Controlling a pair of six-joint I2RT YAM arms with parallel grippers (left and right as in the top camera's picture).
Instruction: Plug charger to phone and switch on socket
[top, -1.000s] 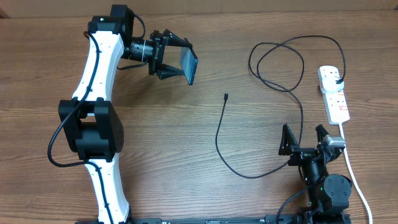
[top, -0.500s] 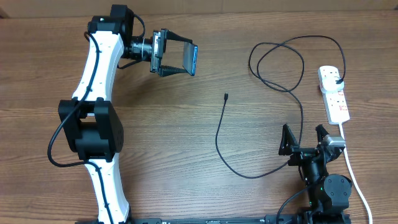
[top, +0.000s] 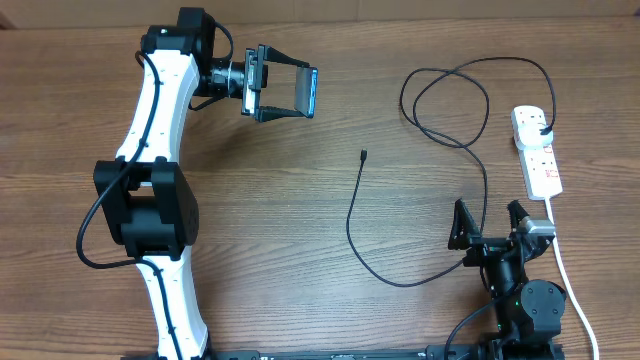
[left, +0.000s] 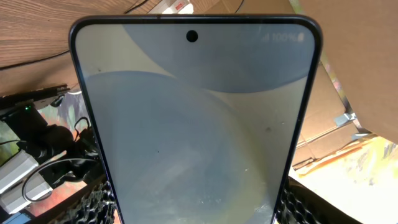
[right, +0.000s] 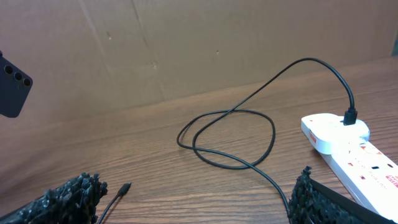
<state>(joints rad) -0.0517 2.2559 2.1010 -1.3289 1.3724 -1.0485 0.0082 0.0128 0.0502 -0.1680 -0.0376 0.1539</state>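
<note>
My left gripper (top: 290, 92) is shut on the phone (top: 311, 92) and holds it in the air at the back left, its screen filling the left wrist view (left: 196, 118). The phone's dark back with camera lenses shows at the left edge of the right wrist view (right: 11, 86). The charger cable (top: 352, 215) lies on the table with its connector tip (top: 363, 155) free, also seen in the right wrist view (right: 124, 187). Its plug end (top: 541, 129) sits in the white socket strip (top: 535, 152), also in the right wrist view (right: 351, 116). My right gripper (top: 490, 218) is open and empty near the front.
The cable makes loose loops (top: 445, 100) at the back right, seen in the right wrist view (right: 227, 140) too. The socket's thick white cord (top: 566, 275) runs to the front right edge. A brown cardboard wall (right: 186, 43) stands behind the table.
My left gripper has rotated at the wrist and turned the phone from tilted to edge-on and level. The right arm and cable have not moved.
</note>
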